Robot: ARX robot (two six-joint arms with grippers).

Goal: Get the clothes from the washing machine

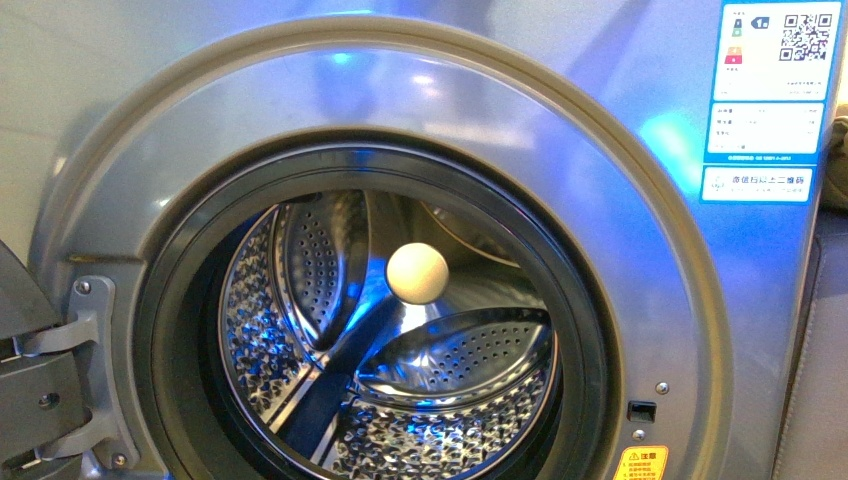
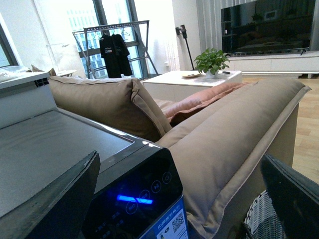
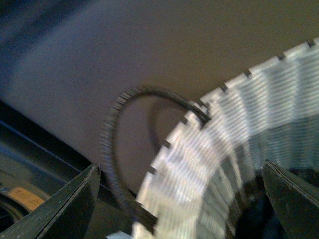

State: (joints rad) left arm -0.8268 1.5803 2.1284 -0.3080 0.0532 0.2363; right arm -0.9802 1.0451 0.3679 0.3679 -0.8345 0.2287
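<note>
The washing machine [image 1: 640,250] fills the front view, silver-grey, with its door swung open. Its perforated steel drum [image 1: 300,260] shows bare metal, lit blue, with a cream ball [image 1: 417,273] at the middle. No clothes show in the drum. Neither arm appears in this view. My left gripper [image 2: 179,157] is open above the washer's black top panel [image 2: 134,194], which has blue lights. My right gripper [image 3: 180,164] is open over the rim of a grey-and-white woven basket [image 3: 224,139]. This view is blurred. A dark patch inside the basket [image 3: 254,219] cannot be identified.
The open door's hinge [image 1: 60,370] stands at the washer's left. A tan sofa [image 2: 224,129] backs right up against the washer. The basket [image 2: 261,219] sits low beside the sofa. Its dark loop handle [image 3: 112,139] arches off the rim. Blue-white labels [image 1: 770,90] mark the washer's upper right.
</note>
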